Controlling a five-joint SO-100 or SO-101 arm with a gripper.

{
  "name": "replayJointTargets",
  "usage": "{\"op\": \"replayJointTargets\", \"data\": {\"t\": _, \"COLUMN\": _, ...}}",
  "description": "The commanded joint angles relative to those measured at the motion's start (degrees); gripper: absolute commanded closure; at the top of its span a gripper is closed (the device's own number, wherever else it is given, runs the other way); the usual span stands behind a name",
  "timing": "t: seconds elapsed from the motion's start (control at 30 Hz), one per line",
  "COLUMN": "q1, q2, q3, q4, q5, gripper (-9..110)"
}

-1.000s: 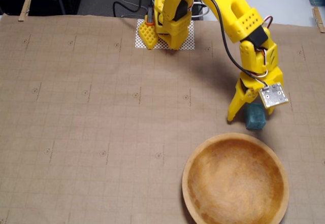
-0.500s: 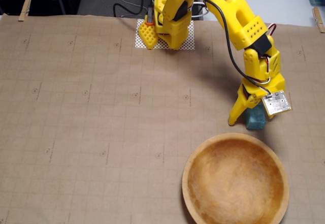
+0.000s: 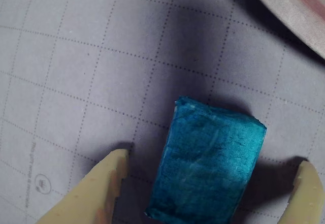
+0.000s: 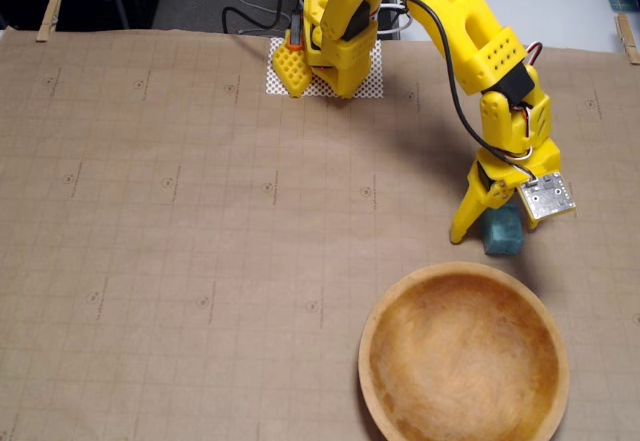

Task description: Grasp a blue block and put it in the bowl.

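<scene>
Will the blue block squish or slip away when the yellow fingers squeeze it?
The blue block looks rough and foam-like, so it will probably squish a little and feel light. That rough skin should help the fingers hold on rather than slip. Its flat sides rest on the paper, so it likely won't roll; an uneven squeeze might twist it.

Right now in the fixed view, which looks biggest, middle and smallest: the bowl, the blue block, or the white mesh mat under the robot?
1. The bowl looks biggest by far.
2. The white mesh mat comes next, though the robot's base covers much of it.
3. The blue block looks smallest.
</scene>
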Motion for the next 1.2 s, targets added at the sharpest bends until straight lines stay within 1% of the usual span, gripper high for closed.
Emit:
{"op": "replayJointTargets", "data": {"t": 0.0, "q1": -1.14, "q2": 1.32, "q3": 0.97, "q4": 0.79, "q5": 0.88, "gripper": 61}}
{"op": "replayJointTargets", "data": {"t": 0.5, "q1": -0.97, "q2": 0.53, "q3": 1.05, "q4": 0.79, "q5": 0.88, "gripper": 62}}
{"op": "replayJointTargets", "data": {"t": 0.57, "q1": -0.79, "q2": 0.53, "q3": 1.05, "q4": 0.79, "q5": 0.88, "gripper": 65}}
{"op": "replayJointTargets", "data": {"t": 0.87, "q1": -0.79, "q2": 0.62, "q3": 1.05, "q4": 0.79, "q5": 0.79, "gripper": 88}}
{"op": "replayJointTargets", "data": {"t": 1.0, "q1": -0.79, "q2": 0.79, "q3": 1.05, "q4": 0.79, "q5": 0.35, "gripper": 93}}
{"op": "replayJointTargets", "data": {"t": 1.17, "q1": -0.79, "q2": 1.14, "q3": 0.97, "q4": 0.79, "q5": 0.09, "gripper": 95}}
